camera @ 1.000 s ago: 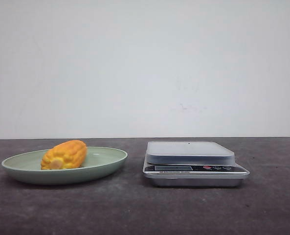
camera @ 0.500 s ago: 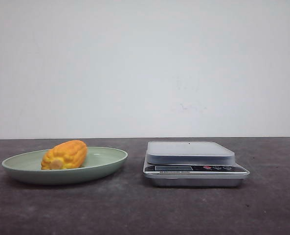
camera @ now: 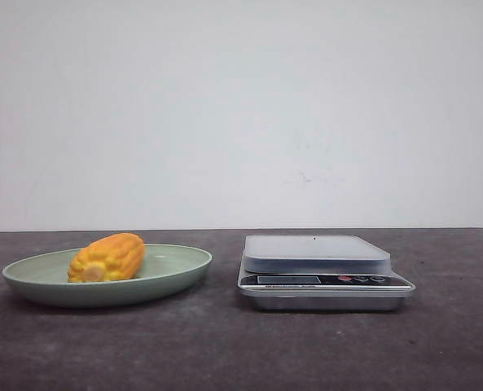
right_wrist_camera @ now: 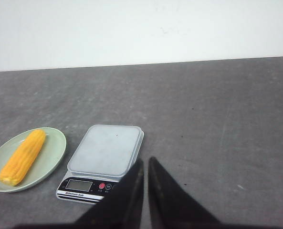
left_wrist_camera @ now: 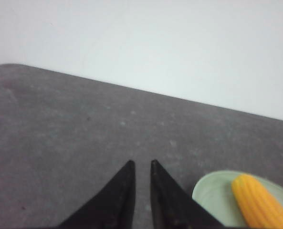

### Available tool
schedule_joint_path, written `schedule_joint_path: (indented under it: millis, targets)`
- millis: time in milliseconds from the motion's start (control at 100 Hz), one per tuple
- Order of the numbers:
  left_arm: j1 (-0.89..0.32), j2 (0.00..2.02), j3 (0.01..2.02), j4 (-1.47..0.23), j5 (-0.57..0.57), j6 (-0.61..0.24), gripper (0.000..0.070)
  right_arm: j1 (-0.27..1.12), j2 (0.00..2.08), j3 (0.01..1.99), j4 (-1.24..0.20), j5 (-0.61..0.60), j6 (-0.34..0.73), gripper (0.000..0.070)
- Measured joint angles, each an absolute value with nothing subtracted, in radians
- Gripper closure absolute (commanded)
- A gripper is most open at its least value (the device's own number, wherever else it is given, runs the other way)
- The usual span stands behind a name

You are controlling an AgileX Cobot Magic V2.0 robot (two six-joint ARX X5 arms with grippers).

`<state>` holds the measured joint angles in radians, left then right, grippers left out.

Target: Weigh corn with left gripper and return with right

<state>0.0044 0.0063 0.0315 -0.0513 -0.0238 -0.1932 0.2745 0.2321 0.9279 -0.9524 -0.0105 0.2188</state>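
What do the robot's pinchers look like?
Each gripper, left and right, has two plain black fingers that narrow to sharp points, like a bird's beak. No cables, markings or arms show in the pictures.

The table (camera: 225, 350) is a dark grey, matte, faintly speckled surface running back to a white wall. A pale green plate (camera: 176, 273) sits directly on it at the left. A scale (camera: 322, 281) stands beside it at the right, apart from the plate, its display facing forward.
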Motion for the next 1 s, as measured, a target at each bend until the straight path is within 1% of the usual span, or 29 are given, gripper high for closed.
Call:
schedule_joint_path:
  millis: [70, 300, 410, 1000]
  targets:
    - [0.006, 0.004, 0.031, -0.078, -0.022, -0.179, 0.0685, 0.274, 0.232, 0.928, -0.952, -0.01, 0.22, 0.0691]
    - [0.007, 0.004, 0.031, -0.186, -0.022, -0.091, 0.0685, 0.274, 0.232, 0.928, -0.953, -0.01, 0.225, 0.0691]
    - [0.007, 0.004, 0.031, -0.184, -0.022, -0.071, 0.0685, 0.274, 0.232, 0.928, -0.952, -0.01, 0.225, 0.0691]
    - [0.007, 0.004, 0.031, -0.184, -0.022, -0.066, 0.0685, 0.274, 0.232, 0.928, -0.953, -0.01, 0.225, 0.0691]
